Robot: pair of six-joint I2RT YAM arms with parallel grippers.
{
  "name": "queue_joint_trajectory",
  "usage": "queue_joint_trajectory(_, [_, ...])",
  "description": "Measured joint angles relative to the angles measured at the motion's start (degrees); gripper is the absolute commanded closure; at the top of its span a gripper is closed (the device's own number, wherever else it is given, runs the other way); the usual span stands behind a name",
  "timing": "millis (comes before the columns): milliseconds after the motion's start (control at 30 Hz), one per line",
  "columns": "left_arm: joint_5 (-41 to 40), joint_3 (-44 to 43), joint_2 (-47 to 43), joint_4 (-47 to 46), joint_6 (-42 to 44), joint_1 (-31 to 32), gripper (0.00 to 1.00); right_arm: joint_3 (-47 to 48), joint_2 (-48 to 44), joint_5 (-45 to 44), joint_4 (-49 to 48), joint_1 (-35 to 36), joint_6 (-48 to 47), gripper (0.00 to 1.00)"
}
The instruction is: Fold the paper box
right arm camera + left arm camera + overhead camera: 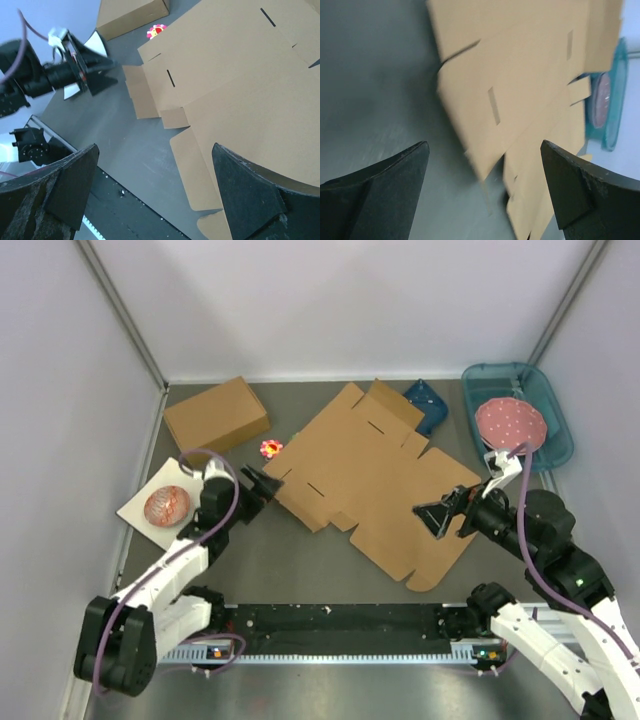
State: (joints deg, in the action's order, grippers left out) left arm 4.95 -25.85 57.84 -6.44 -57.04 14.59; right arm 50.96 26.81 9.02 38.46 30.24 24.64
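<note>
Both arms pointed inward, jaws spread: left gripper [264, 485] low at the flat paper box's [375, 470] 9 o'clock, right gripper [434, 516] higher at 4 o'clock, grey table [300, 565] beneath.

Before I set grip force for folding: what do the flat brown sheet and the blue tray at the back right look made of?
The paper box looks like thin cardboard, with a matte, plain brown finish: clean die-cut slits and tabs, and no gloss. The tray is probably plastic, teal and seemingly translucent, with a smooth moulded rim that is slightly shiny.
</note>
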Motion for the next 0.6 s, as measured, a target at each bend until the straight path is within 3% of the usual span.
queue_joint_trajectory(100, [-2.4, 6.58, -2.64, 0.33, -2.12, 3.78, 0.01, -0.37, -0.02, 0.0, -0.61, 0.0, -0.02, 0.04])
queue_joint_trajectory(267, [-8.35, 3.3, -1.16, 1.29, -2.89, 12.2, 0.07, -2.36, 0.13, -0.24, -1.14, 0.0, 0.02, 0.04])
queue_joint_trajectory(367, [-11.56, -0.2, 3.93, 0.85, -4.0, 15.1, 0.19, -2.99, 0.92, -0.17, -1.46, 0.0, 0.42, 0.04])
queue_joint_trajectory(533, [-13.88, -3.56, 15.08, 2.12, -6.38, 17.07, 0.27, -3.32, 1.38, -0.2, -2.08, 0.0, 0.52, 0.04])
queue_joint_trajectory(600, [-14.29, -5.07, 19.06, 4.13, -6.95, 17.11, 0.38, -3.32, 1.38, -0.2, -2.05, 0.0, 0.48, 0.04])
